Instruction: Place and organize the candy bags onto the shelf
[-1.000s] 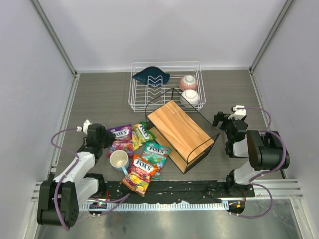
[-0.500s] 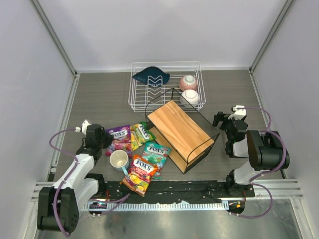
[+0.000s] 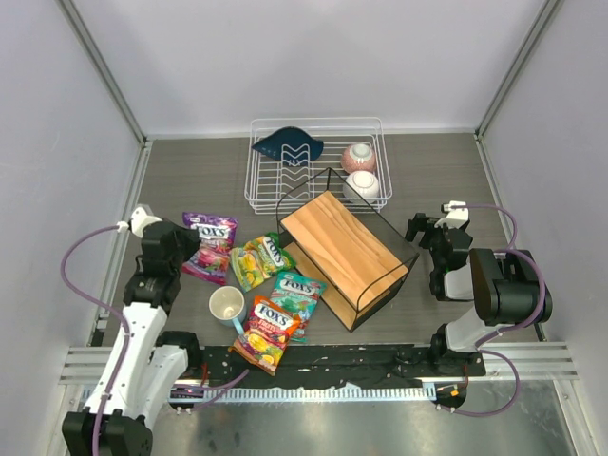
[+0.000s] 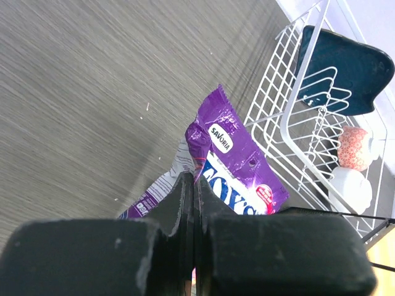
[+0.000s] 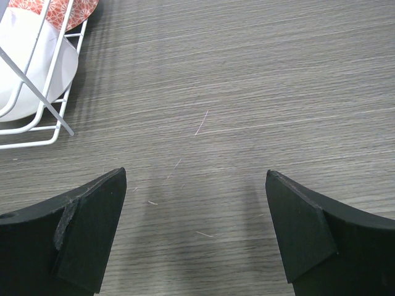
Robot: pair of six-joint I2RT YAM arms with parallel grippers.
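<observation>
Altogether four candy bags (image 3: 297, 291), one shelf (image 3: 342, 245), two bowls (image 3: 358, 158).

Setting: a robotics test cell, not a home. The grey wood-grain table (image 3: 190, 180) is boxed in by plain white panels (image 3: 313, 57) joined by metal corner struts (image 3: 103, 71). Two arms are bolted to a slotted metal rail (image 3: 551, 356) at the near edge, with purple cables (image 3: 66, 266) looped loose. Household items appear only as props: white wire dish rack (image 3: 318, 121), mug (image 3: 227, 305), candy bags (image 3: 275, 328).

Purple bag (image 3: 211, 247) in left gripper (image 3: 192, 243)
</observation>
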